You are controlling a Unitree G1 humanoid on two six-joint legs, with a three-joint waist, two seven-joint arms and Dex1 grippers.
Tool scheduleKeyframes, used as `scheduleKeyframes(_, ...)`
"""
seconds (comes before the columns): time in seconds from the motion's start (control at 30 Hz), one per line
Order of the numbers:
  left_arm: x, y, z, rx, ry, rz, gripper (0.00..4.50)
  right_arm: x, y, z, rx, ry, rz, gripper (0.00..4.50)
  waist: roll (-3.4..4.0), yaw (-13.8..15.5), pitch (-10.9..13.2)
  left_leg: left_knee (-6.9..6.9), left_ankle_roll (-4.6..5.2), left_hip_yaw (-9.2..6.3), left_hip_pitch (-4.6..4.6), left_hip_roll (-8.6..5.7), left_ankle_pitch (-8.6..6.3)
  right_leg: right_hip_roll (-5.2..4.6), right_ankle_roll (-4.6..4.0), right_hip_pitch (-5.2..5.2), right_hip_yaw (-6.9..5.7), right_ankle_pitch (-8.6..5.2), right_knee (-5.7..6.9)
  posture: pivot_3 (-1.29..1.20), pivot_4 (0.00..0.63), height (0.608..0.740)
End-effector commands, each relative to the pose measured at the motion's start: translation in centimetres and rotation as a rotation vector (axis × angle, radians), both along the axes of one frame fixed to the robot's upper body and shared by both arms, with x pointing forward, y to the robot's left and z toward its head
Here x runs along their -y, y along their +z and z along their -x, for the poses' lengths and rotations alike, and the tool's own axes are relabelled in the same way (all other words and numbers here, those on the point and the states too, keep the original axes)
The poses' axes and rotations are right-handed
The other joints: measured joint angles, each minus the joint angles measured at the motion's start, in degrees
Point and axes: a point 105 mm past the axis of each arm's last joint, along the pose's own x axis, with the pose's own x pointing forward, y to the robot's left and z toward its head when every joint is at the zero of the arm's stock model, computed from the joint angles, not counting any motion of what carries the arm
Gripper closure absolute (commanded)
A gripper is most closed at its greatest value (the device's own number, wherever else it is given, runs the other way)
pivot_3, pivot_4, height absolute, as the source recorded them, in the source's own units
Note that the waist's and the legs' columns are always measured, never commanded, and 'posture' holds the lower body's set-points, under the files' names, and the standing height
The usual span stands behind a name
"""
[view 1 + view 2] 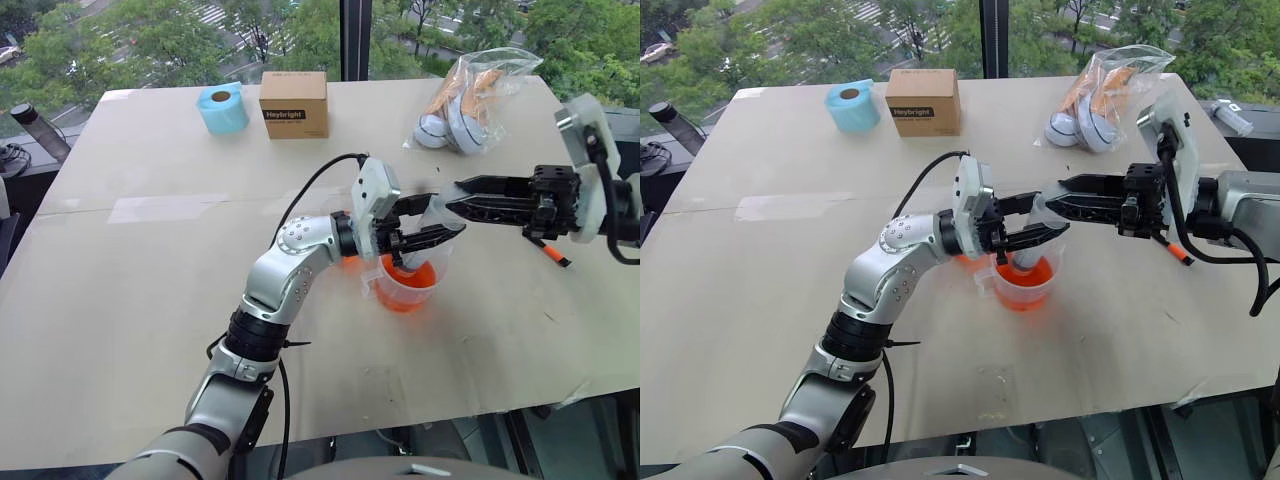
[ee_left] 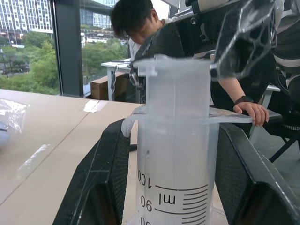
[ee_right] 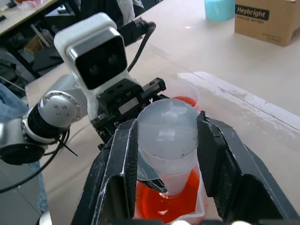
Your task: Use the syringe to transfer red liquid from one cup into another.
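Beige bench (image 1: 150, 300) carries the cup (image 1: 405, 285); left end effector (image 1: 430, 238) clamps the syringe (image 3: 168, 140) barrel (tip submerged); right end effector (image 1: 455, 203) pinches the plunger; draw steadily, barrel upright.

Both arms crowd the cup (image 1: 407, 285) (box (image 1: 294, 104) and bag (image 1: 470, 95) stand well behind), the table's (image 1: 140, 300) left side lying bare.

At the far edge of the pale beige bench (image 1: 150, 300) stand a light blue roll of tape (image 1: 222, 108) and, just beside it, a brown cardboard box printed "Heybright" (image 1: 294, 104). Farther right lies a clear plastic bag of white and orange items (image 1: 470, 95). A thin orange-handled screwdriver (image 1: 556, 257) rests near the bench's right edge.
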Motion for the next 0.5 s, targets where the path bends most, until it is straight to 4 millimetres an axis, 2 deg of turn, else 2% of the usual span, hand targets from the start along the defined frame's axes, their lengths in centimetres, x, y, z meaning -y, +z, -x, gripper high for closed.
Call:
scheduleKeyframes(0.03, 1.0, -1.4, 1.1, -0.019, -0.061, -0.049, 2.47, 2.0, 5.0, 0.1, 0.184, -0.082, -0.113, 3.14, 0.00, 0.0, 0.0, 0.00, 0.00, 0.00, 0.00, 0.00, 0.00, 0.00, 0.00, 0.00, 0.00, 0.00, 0.00, 0.00, 0.150, 0.740)
scheduleKeyframes(0.33, 1.1, -1.0, 0.8, -0.007, -0.057, -0.034, 2.47, 1.7, 4.2, 0.4, 0.185, -0.061, -0.077, 3.14, 0.00, 0.0, 0.0, 0.00, 0.00, 0.01, 0.00, 0.00, 0.00, 0.01, 0.00, 0.00, 0.00, 0.00, 0.00, 0.00, 0.150, 0.740)
scheduleKeyframes(0.5, 0.9, -0.3, 0.7, 0.035, -0.048, -0.032, 2.47, 1.7, 4.8, 0.9, 0.189, -0.034, -0.126, 0.61, 0.03, 0.1, 0.0, 0.00, 0.01, 0.01, -0.01, -0.01, 0.00, 0.01, 0.00, 0.00, -0.01, 0.00, -0.01, 0.00, 0.150, 0.740)
